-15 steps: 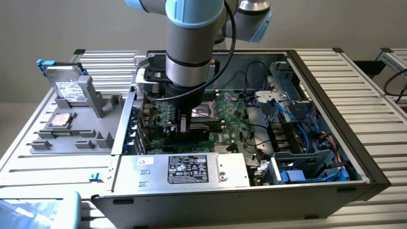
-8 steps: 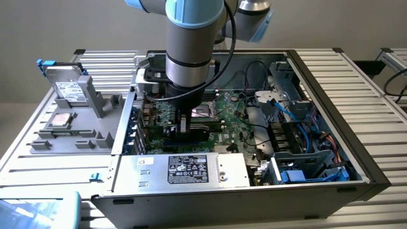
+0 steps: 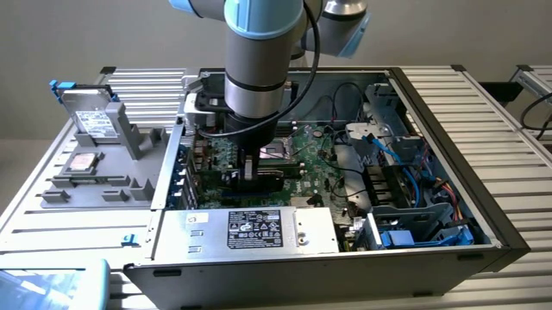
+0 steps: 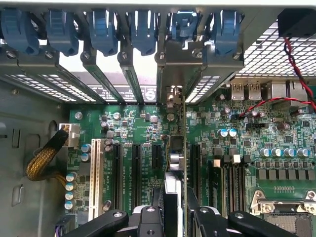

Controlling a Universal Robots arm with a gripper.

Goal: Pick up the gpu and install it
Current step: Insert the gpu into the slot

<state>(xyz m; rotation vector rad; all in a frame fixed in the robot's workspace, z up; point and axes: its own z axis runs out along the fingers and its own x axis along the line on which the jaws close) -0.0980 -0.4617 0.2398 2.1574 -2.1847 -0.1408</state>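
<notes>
The gpu (image 4: 184,148) stands on edge over the green motherboard (image 4: 247,133), seen along its thin green edge with the dark cooler on one face. Its silvery end bracket (image 4: 173,69) lies against the case's rear slot openings. My gripper (image 4: 175,219) is shut on the card, one black finger on each face. In the exterior view the gripper (image 3: 245,173) reaches straight down inside the open computer case (image 3: 483,213), over the expansion slots at the exterior view's left of the board. Whether the card's connector sits in its slot is hidden.
Empty black slots (image 4: 136,168) and a white slot (image 4: 95,173) lie beside the card. Blue latches (image 4: 103,29) line the rear. Red and black wires (image 4: 296,74) and a braided cable (image 4: 44,158) are close by. A power supply (image 3: 258,229), a drive cage (image 3: 405,200) and a parts holder (image 3: 95,181) with a hard drive (image 3: 90,123) surround the work.
</notes>
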